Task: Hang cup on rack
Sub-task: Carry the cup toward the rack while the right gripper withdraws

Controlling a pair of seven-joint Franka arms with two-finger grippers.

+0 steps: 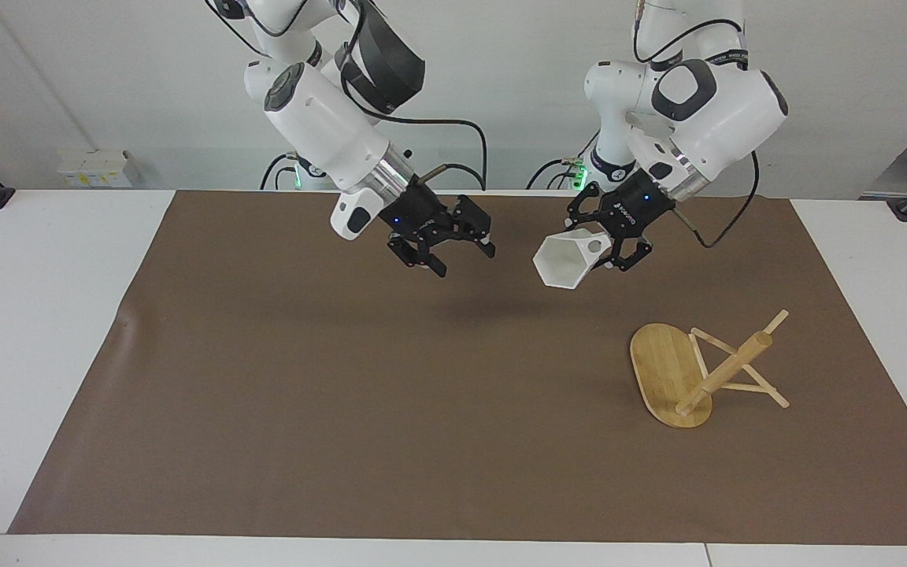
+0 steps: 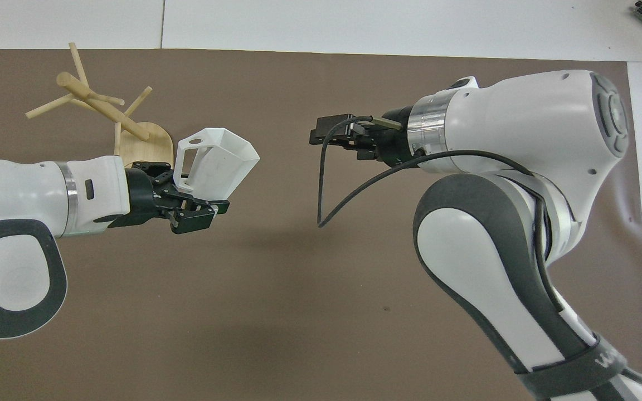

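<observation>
1. White cup (image 1: 565, 264) hangs in the air, clamped at its body by the left hand (image 1: 615, 253), over the brown mat (image 1: 343, 394).
2. Bamboo rack (image 1: 697, 370) stands upright, toward the left arm's end of the bench (image 1: 28, 315).
3. Right hand (image 1: 461, 256) is spread wide and empty, apart from the cup.

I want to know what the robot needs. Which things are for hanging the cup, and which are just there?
For the job:
- cup, held in the left gripper
- rack, standing on the mat
- right gripper, open and empty over the mat

Just there:
- brown mat
- white table
</observation>
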